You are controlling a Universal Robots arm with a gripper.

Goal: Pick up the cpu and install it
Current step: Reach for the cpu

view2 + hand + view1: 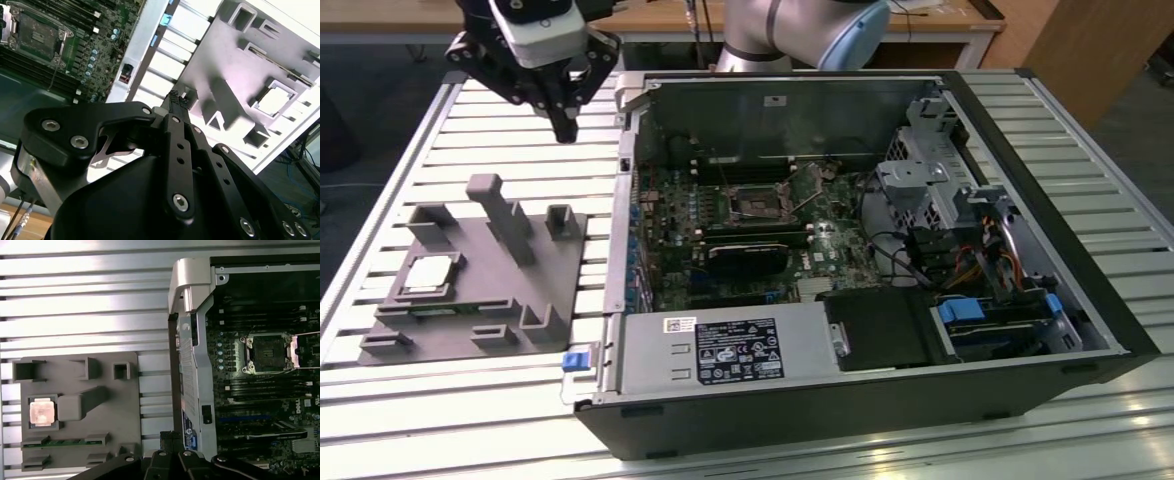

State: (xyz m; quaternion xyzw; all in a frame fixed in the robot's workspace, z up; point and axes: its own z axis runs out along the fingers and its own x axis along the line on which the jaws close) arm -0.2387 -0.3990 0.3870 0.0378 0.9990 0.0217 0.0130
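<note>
Exterior view: square silver cpu [430, 274] sits in ribbed grey fixture plate [574, 272].

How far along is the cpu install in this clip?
Nothing done yet: the cpu sits in its pocket on the grey fixture plate. The gripper hangs above the slatted table beyond the plate, fingers together, holding nothing. Pickup and seating in the motherboard socket remain.
</note>
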